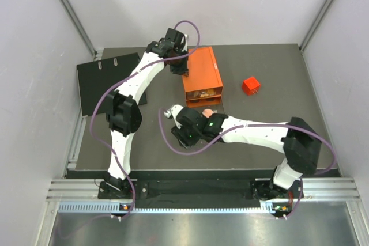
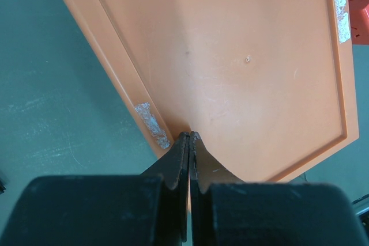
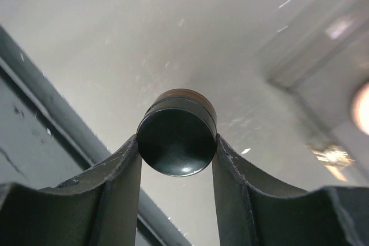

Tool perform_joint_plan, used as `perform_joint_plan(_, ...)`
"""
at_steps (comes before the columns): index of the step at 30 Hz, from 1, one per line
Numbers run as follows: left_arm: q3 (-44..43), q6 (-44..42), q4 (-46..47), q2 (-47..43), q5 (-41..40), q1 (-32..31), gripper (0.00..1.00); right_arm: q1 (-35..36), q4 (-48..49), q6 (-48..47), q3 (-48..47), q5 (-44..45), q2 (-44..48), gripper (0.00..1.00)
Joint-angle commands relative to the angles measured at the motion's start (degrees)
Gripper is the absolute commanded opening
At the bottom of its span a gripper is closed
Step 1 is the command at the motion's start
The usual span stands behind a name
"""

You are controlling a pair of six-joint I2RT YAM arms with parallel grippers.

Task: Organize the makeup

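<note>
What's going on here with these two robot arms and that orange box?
It's a tidy-up job. The left gripper, shut, rests on top of the orange box near its edge, apparently steadying it. The right gripper holds a black round disc between its fingers, in front of the box's open near end, where some small items lie inside. A red cube sits apart on the table.

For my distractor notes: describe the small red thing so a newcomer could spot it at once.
Find the large orange box at the middle of the dark table. To its right, apart from it, sits a small red cube. Nothing else is red, and it stands alone.
</note>
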State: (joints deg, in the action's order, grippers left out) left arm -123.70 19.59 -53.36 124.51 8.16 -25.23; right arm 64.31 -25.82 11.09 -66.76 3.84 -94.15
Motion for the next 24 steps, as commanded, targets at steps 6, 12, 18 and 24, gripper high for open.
perform_joint_plan(6, 6.10, -2.10, -17.56, 8.38, -4.12, 0.54, 0.00, -2.08, 2.54, 2.44, -4.25, 14.08, 5.56, 0.00)
perform_joint_plan(12, 6.01, -2.19, -17.74, 8.38, -4.12, 0.45, 0.00, -9.01, 2.62, 2.97, -3.64, 14.19, 4.06, 0.00)
perform_joint_plan(18, 5.93, -2.37, -17.74, 8.56, -4.12, 0.54, 0.00, -14.03, 2.89, 1.30, -4.25, 10.76, 0.47, 0.00)
perform_joint_plan(24, 5.49, -2.28, -17.83, 8.82, -4.12, 0.54, 0.00, -15.88, 2.62, 0.77, -4.43, 7.69, -4.36, 0.03)
